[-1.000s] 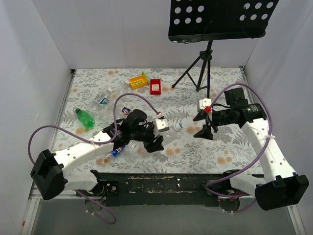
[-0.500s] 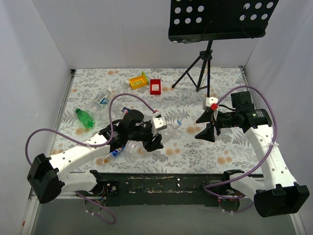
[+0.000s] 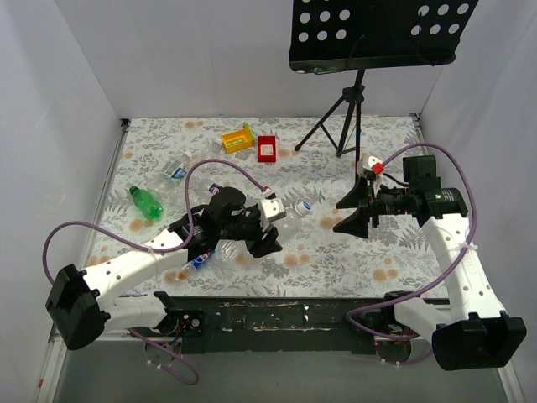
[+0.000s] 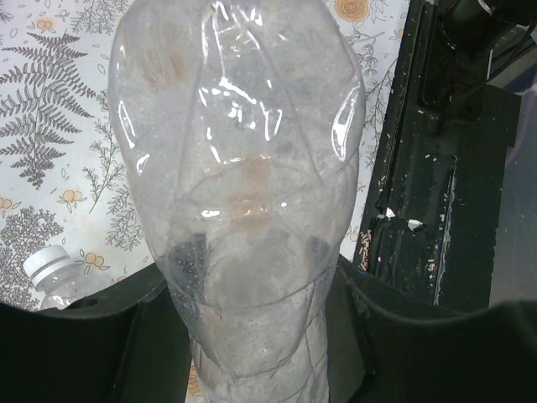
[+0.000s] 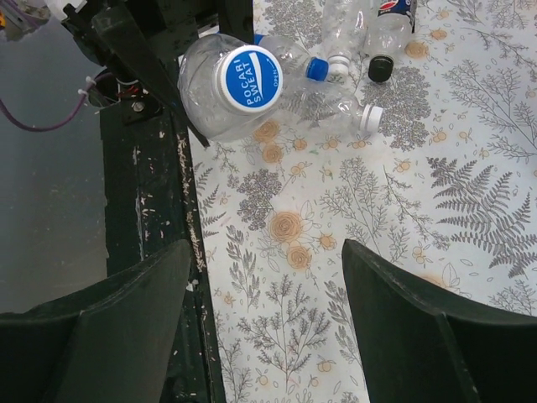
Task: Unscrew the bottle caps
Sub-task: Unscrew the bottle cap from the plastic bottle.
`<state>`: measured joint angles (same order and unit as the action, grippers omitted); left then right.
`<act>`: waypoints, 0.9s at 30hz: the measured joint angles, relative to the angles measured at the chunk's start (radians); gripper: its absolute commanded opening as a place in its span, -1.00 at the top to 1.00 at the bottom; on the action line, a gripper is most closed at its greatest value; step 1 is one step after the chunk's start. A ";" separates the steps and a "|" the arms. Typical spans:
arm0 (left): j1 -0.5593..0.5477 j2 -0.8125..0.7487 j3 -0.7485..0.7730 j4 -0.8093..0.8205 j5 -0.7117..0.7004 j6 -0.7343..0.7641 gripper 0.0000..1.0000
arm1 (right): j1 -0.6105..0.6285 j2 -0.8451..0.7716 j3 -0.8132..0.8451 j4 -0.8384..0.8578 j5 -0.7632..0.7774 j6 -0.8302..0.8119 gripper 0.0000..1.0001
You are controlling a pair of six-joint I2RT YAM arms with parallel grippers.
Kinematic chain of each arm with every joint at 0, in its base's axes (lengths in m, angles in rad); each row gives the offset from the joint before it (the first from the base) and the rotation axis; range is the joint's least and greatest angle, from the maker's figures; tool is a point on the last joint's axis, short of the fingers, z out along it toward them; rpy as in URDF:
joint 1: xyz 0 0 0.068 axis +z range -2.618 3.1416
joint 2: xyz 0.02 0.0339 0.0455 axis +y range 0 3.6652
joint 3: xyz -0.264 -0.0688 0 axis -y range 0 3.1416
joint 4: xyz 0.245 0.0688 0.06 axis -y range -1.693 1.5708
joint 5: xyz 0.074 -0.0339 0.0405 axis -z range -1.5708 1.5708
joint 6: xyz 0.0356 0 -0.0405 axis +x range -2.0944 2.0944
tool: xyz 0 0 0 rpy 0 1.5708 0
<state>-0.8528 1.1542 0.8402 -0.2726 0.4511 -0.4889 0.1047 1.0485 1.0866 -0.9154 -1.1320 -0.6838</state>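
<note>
Left pincer [image 4: 252, 332] is clamping a clear bottle [image 4: 239, 168], jaws closed in firmly on its body, the walls looking thin and creased. The bottle's cap [image 5: 249, 78], broad, blue and white, is facing the right pincer [image 5: 260, 336], which is hanging well apart from it, jaws spread wide and holding nothing. The bottle is sitting raised over the patterned table top, well in from the near edge. Risks as I'm judging them: the soft body may start twisting or slipping inside the left grip once the cap is being turned, so bottle and cap spin together; an off-centre approach may end up shoving the cap sideways; a freed cap may go dropping onto the table. Loose bottles [image 5: 352, 29] are lying just behind, near enough for snagging
</note>
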 measured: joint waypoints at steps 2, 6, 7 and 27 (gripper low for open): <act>0.000 0.000 0.000 0.008 0.000 -0.003 0.93 | 0.000 0.005 -0.002 0.008 -0.008 0.014 -0.61; 0.000 0.001 0.000 0.018 0.000 -0.010 0.93 | 0.000 0.021 -0.003 0.016 -0.024 0.039 -0.61; 0.000 0.002 0.000 0.020 0.000 -0.011 0.93 | 0.000 0.026 -0.003 0.018 -0.027 0.045 -0.61; 0.000 0.036 0.000 0.042 0.000 -0.026 0.93 | 0.000 0.088 0.012 0.020 -0.056 0.071 -0.59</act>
<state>-0.8528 1.1904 0.8402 -0.2306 0.4511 -0.5144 0.1043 1.1366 1.0988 -0.8955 -1.1881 -0.6128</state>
